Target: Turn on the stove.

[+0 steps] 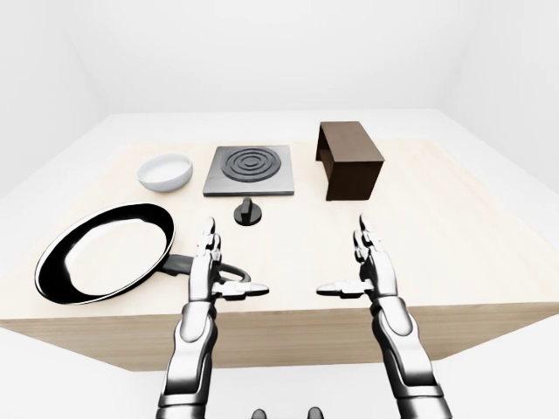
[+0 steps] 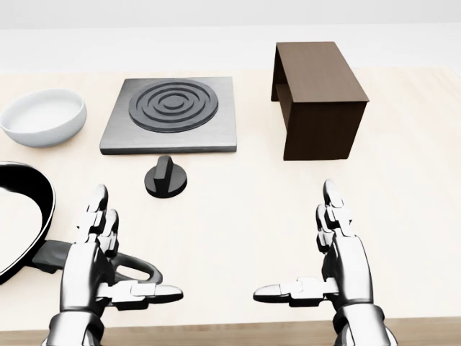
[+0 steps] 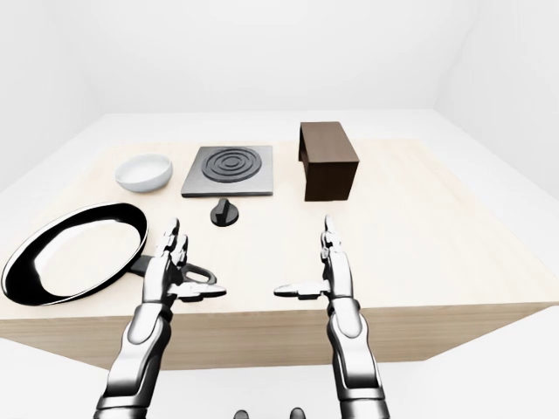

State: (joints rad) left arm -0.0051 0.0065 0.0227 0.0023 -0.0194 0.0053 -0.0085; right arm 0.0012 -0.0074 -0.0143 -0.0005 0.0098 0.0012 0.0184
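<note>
A grey square stove (image 2: 173,115) with a ringed black burner lies on the wooden table (image 2: 238,216). Just below it in the head view stands its round black knob (image 2: 166,178), its bar pointing up the view. My left hand (image 2: 108,252) hovers open at the bottom left, below the knob and apart from it, over the pan's handle. At the bottom right my right hand (image 2: 317,252) is open too, thumb pointing inward. Neither hand holds anything.
A black frying pan (image 1: 100,253) lies at the left, its handle (image 2: 137,268) running under my left hand. A white bowl (image 2: 43,115) sits left of the stove. A dark brown open box (image 2: 317,97) stands right of the stove.
</note>
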